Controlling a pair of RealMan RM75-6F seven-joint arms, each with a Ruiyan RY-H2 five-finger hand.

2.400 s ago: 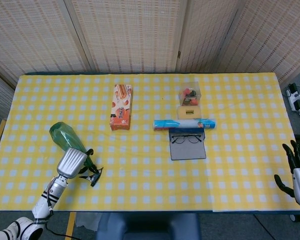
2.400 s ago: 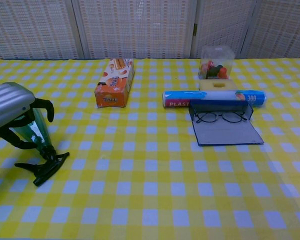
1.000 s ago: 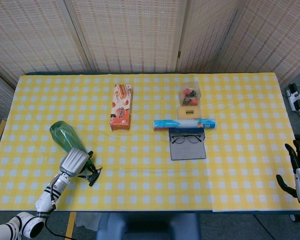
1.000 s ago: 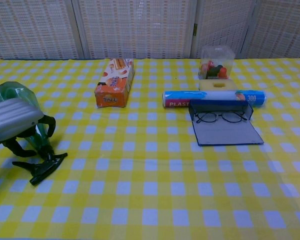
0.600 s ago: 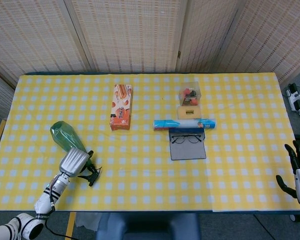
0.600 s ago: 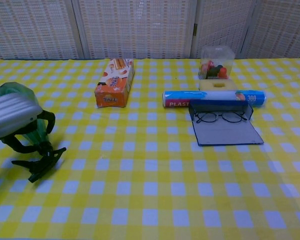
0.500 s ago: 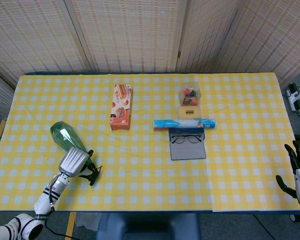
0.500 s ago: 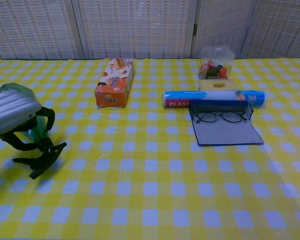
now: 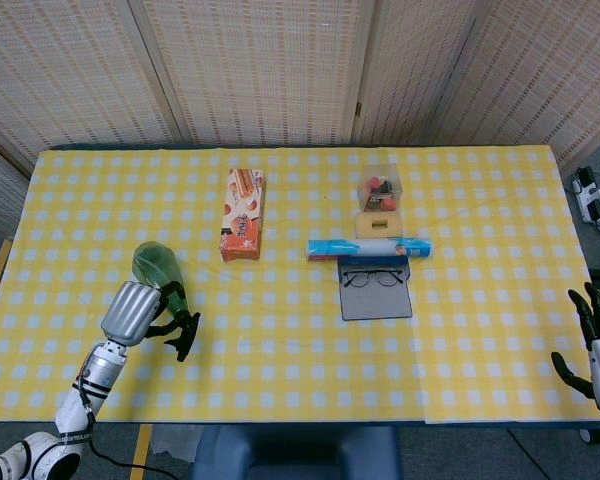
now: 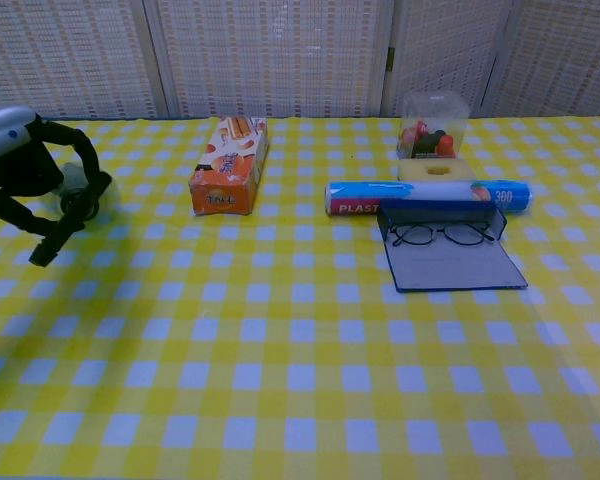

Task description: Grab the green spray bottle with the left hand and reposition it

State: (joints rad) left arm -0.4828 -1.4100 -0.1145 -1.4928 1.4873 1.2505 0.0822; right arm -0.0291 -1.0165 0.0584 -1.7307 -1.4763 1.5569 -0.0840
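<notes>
Green spray bottle point(image 9: 158, 266) is in the left hand point(image 9: 130, 312), fingers wrapped around its neck, lifted off the counter point(image 9: 480, 200) at the front-left. Bottle tilted, black trigger head point(image 9: 185, 332) pointing toward the near edge. Right hand point(image 9: 598, 350) hangs off the counter's right edge, fingers spread, holding nothing. Mid-counter: orange snack box point(image 9: 242, 213), blue plastic-wrap roll point(image 9: 369, 248), glasses point(image 9: 371, 277) on a dark case point(image 9: 376, 297), clear box of small items point(image 9: 379, 192).

Screened-off test table point(image 9: 480, 330), checked cloth
</notes>
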